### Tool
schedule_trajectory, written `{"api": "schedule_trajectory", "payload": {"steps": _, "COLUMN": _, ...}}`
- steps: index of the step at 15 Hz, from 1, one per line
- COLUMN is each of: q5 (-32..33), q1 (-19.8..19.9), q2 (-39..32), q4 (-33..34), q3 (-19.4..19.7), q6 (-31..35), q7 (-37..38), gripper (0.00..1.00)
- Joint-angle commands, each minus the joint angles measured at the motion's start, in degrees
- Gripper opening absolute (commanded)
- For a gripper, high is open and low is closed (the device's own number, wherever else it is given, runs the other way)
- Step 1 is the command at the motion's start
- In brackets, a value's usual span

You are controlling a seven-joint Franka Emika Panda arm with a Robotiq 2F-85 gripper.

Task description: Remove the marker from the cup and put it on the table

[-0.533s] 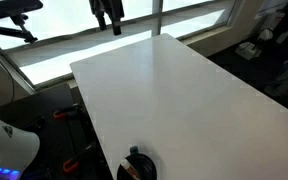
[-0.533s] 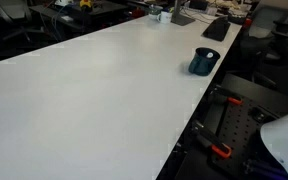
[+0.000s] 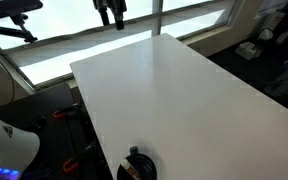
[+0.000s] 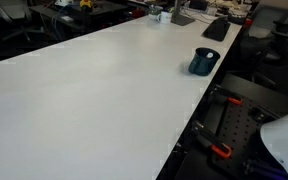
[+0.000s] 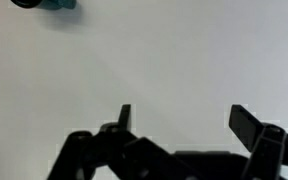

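Office-type room, window strip (image 3: 54, 55) behind, big plain white desk (image 3: 174, 90) with almost nothing on it. The dark cup (image 4: 203, 62) sits close to the desk edge, at the near end in an exterior view. The marker (image 3: 134, 153) shows as a light barrel leaning in the cup.

Your hand (image 3: 109, 12) hangs high over the far end, well apart from the cup. Wrist view: fingers (image 5: 125, 118) spread wide, nothing between them, cup just in the top-left corner.

The marker is probably light, stiff and smooth, so a bit slippery. The cup looks light too and could tip if you pull sideways. Pinch the exposed upper end across the barrel and lift straight up.
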State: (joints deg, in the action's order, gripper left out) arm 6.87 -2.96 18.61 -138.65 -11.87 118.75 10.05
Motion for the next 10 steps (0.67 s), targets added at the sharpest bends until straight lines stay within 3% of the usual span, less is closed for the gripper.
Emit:
{"api": "schedule_trajectory", "payload": {"steps": 1, "q5": 3.4, "q1": 2.0, "q2": -2.7, "q4": 2.5, "q3": 1.2, "q6": 2.5, "q7": 8.1, "gripper": 1.00}}
{"api": "schedule_trajectory", "payload": {"steps": 10, "q5": 13.2, "q1": 10.2, "q2": -8.9, "q4": -0.8, "q3": 7.6, "q6": 9.0, "q7": 30.7, "gripper": 1.00}}
